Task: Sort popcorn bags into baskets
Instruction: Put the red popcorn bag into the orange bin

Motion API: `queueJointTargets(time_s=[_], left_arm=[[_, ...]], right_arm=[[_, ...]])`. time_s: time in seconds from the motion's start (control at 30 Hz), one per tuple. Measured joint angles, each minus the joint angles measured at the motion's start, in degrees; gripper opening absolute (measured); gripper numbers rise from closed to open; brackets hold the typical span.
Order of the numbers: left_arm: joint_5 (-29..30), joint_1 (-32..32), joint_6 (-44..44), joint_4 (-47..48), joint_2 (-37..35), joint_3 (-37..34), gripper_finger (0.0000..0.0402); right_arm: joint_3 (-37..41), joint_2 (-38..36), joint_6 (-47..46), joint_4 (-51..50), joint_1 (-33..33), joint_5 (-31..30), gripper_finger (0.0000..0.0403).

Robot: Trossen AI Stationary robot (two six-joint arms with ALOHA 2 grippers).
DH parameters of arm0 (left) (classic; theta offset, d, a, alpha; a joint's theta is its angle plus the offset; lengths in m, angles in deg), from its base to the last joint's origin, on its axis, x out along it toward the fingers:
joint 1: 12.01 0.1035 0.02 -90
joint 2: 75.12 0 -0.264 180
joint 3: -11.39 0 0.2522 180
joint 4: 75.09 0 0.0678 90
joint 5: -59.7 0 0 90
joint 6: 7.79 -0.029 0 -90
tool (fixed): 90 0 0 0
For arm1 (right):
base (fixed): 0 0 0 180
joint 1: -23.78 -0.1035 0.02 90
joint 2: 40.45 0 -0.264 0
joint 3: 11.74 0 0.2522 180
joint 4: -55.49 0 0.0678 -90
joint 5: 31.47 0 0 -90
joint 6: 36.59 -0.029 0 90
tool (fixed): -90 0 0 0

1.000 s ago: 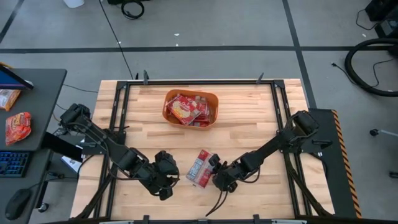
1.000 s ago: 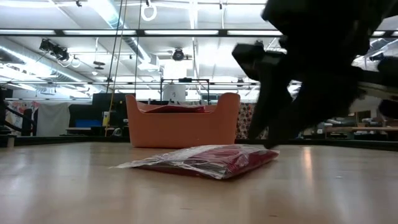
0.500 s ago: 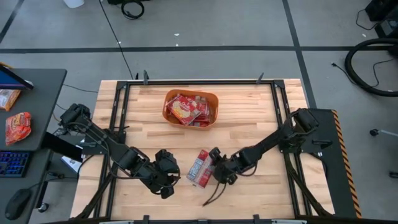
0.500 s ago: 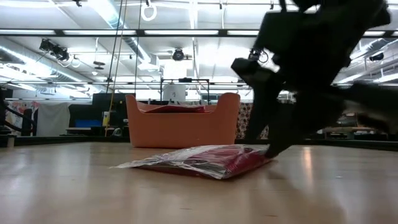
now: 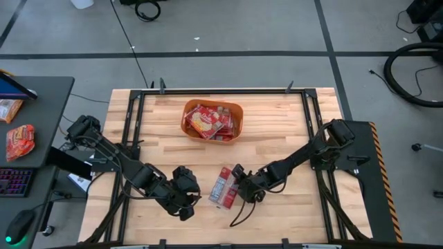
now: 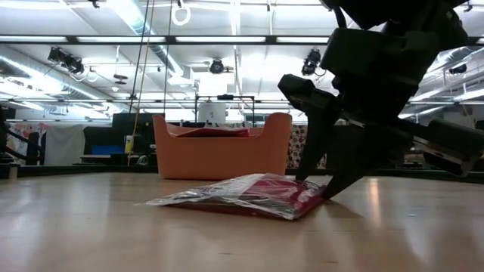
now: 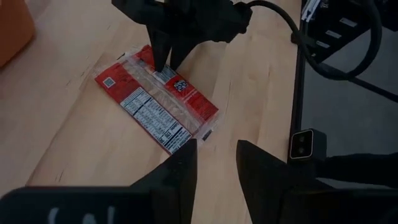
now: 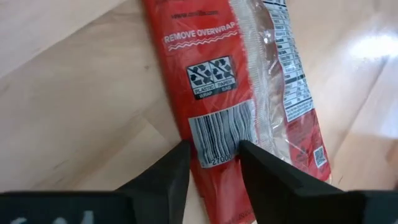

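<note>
The right gripper [image 5: 239,188] is down at the table with its two fingers parted, straddling the barcode end of a lone popcorn bag [image 5: 223,187] and not yet closed on it; in the right wrist view the fingertips [image 8: 168,171] sit on either side of the red film. The bag lies flat on the wooden table [image 5: 277,131], label side down with its printed back showing, a little toward 6 o'clock of the table's middle. It looks light and thin, a slack crinkly wrapper that should flex and slide instead of lifting stiffly (the clear sealed seam along its length is probably the slipperiest part), so a pinch across the short end, biting film and contents together, seems the safest hold. The left gripper [image 5: 183,197] waits just beside the bag at its 9 o'clock, fingers apart and holding nothing. The orange basket [image 5: 188,111] stands well apart at 12 o'clock, already holding several bags, with bare board between it and the bag. The table's front edge lies close at 6 o'clock.
</note>
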Motion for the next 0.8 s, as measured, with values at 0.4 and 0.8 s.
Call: queueJointTargets(time_s=[0.4,0.8], left_arm=[[0.0,0.0,3.4,-1.2,0.0,0.0,0.0116],[-3.4,-0.5,-0.9,-5.3,5.5,0.0,0.0144]], right_arm=[[-0.3,0.0,-2.8,-0.2,0.4,3.5,0.0008],[-10.3,-5.5,-30.6,-15.0,4.3,19.6,0.0004]])
